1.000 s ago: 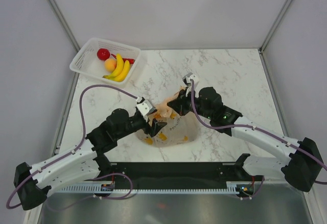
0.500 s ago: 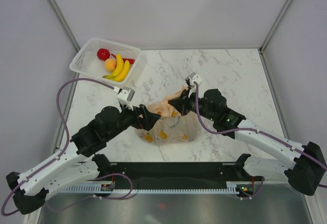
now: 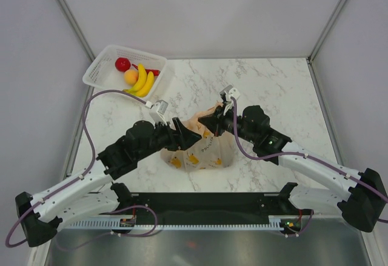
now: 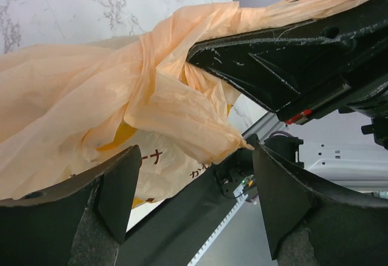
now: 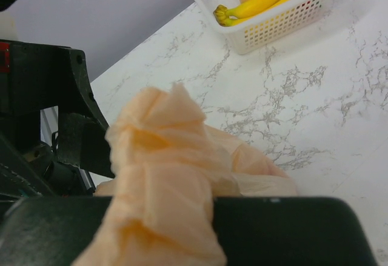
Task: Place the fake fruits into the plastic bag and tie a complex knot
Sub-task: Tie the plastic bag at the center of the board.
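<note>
The peach plastic bag (image 3: 203, 154) stands at the table's middle, printed with yellow fruit. Its handle strips are twisted into a knot (image 4: 150, 66) at the top. My right gripper (image 3: 210, 122) is shut on one strip, which bunches out of its jaws (image 5: 163, 217) in the right wrist view. My left gripper (image 3: 187, 136) is open just left of the knot, and a loose strip end (image 4: 200, 129) hangs between its spread fingers (image 4: 118, 196) without being pinched. Fake fruits lie in the basket: apple (image 3: 122, 64), peach (image 3: 131, 76), bananas (image 3: 143, 81), chili (image 3: 154, 72).
The white lattice basket (image 3: 102, 66) sits at the far left corner of the marble table (image 3: 273, 90); the right wrist view shows it too (image 5: 285, 20). White walls enclose the table on three sides. The arms' black base rail (image 3: 206, 208) runs along the near edge.
My open left gripper drew back left, and has come in again beside the knot. The right gripper kept its hold and pulled the strip up taut.
</note>
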Controlling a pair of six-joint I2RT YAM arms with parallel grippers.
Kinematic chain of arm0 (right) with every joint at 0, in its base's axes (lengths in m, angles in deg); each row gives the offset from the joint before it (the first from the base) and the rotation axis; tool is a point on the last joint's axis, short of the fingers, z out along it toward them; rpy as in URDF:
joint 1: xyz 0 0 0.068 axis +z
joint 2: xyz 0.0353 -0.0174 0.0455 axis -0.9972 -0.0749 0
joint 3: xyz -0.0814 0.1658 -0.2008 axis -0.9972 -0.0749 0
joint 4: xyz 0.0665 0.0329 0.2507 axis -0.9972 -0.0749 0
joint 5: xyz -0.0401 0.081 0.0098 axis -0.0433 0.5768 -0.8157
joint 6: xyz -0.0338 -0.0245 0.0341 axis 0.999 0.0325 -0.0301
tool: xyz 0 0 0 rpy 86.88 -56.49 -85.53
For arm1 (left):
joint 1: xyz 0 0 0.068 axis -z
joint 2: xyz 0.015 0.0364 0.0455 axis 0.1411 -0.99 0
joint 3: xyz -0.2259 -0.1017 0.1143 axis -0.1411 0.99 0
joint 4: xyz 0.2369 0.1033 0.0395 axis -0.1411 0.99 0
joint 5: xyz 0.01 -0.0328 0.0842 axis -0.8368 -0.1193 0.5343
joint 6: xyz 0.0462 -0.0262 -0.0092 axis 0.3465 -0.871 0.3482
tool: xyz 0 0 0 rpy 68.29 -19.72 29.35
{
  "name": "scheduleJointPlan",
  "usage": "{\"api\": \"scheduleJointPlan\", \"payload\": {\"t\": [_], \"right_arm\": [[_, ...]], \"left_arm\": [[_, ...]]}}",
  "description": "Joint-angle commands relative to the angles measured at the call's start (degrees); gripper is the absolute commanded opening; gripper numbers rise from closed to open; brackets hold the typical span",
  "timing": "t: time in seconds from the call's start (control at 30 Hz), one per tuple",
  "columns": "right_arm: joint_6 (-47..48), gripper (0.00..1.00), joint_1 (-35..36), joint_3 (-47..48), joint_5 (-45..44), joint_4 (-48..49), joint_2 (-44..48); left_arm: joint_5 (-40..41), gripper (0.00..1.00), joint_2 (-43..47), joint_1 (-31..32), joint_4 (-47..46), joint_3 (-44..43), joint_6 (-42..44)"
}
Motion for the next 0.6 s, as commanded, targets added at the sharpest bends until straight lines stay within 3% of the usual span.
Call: {"api": "scheduleJointPlan", "payload": {"t": [0.0, 0.3, 0.4, 0.53, 0.57], "right_arm": [[0.82, 0.0, 0.08, 0.47, 1.28, 5.06, 1.15], [0.73, 0.0, 0.17, -0.49, 2.25, 6.2, 1.5], [0.73, 0.0, 0.17, -0.67, 2.25, 6.29, 1.94], [0.64, 0.0, 0.08, -0.15, 2.69, 5.42, 2.2], [0.56, 0.0, 0.17, 0.03, 2.86, 4.72, 2.11]], "left_arm": [[0.08, 0.81, -1.19, 0.17, -5.85, -0.99, -5.14], [4.92, 0.72, -6.12, 0.26, -11.56, -0.72, -7.51], [5.53, 0.58, -7.52, 0.17, -12.62, -0.46, -6.2], [5.54, 0.11, -9.37, 0.17, -15.96, -0.46, 2.21], [5.8, 0.06, -9.55, 0.17, -15.96, -0.72, 3.81]]}}
